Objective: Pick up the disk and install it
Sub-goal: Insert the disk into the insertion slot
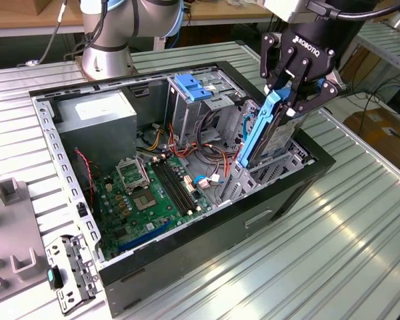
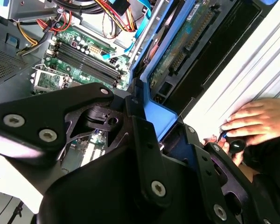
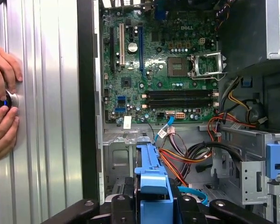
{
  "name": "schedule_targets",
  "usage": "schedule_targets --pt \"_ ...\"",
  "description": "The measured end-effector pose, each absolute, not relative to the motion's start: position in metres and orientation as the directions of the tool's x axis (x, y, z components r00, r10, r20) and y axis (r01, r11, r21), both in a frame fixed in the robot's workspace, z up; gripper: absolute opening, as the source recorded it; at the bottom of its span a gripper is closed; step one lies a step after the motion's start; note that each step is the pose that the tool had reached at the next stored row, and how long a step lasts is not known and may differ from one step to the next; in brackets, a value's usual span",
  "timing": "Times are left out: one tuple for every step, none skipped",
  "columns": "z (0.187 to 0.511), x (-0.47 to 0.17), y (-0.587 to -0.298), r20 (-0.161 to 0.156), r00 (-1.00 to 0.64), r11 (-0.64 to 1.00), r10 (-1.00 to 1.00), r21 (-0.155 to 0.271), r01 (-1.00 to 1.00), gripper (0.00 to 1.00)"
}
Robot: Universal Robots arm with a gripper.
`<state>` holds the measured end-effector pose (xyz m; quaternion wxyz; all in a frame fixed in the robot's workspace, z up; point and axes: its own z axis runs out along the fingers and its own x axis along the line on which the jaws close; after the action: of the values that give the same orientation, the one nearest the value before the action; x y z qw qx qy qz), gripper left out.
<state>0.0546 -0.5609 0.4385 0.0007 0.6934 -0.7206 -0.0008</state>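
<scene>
The gripper [image 1: 290, 99] is closed on the disk [image 1: 259, 132] and clamps its upper end from both sides. The disk hangs tilted under the fingers, with its lower end at the drive bay [image 1: 280, 170] in a corner of the computer case [image 1: 187, 257]. Farther away lie the motherboard [image 1: 153, 193] and the grey power supply [image 1: 97, 117].

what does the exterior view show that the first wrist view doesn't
Exterior view: the gripper shut on the disk, holding it tilted on edge at the drive bay, plus the arm's base. First wrist view: a person's hands around a small knob on the table beside the case. Shared: the motherboard, the disk's blue frame, the grey power supply.
</scene>
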Motion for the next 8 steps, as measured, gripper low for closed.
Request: schedule_targets --pt "0.4385 0.0546 -0.5609 0.0 -0.038 0.038 -0.999 0.002 -0.999 0.37" --pt "0.4385 0.0546 -0.5609 0.0 -0.038 0.038 -0.999 0.002 -0.999 0.37" --pt "0.4385 0.0546 -0.5609 0.0 -0.038 0.038 -0.999 0.002 -0.999 0.37" --pt "0.4385 0.0546 -0.561 0.0 -0.038 0.038 -0.999 0.002 -0.999 0.37" --pt "0.4385 0.0546 -0.5609 0.0 -0.038 0.038 -0.999 0.002 -0.999 0.37" --pt "0.4384 0.0546 -0.561 0.0 -0.038 0.038 -0.999 0.002 -0.999 0.37" --pt "0.438 0.0546 -0.5609 0.0 -0.038 0.038 -0.999 0.002 -0.999 0.37" --pt "0.4364 0.0547 -0.5609 0.0 -0.038 0.038 -0.999 0.002 -0.999 0.38"
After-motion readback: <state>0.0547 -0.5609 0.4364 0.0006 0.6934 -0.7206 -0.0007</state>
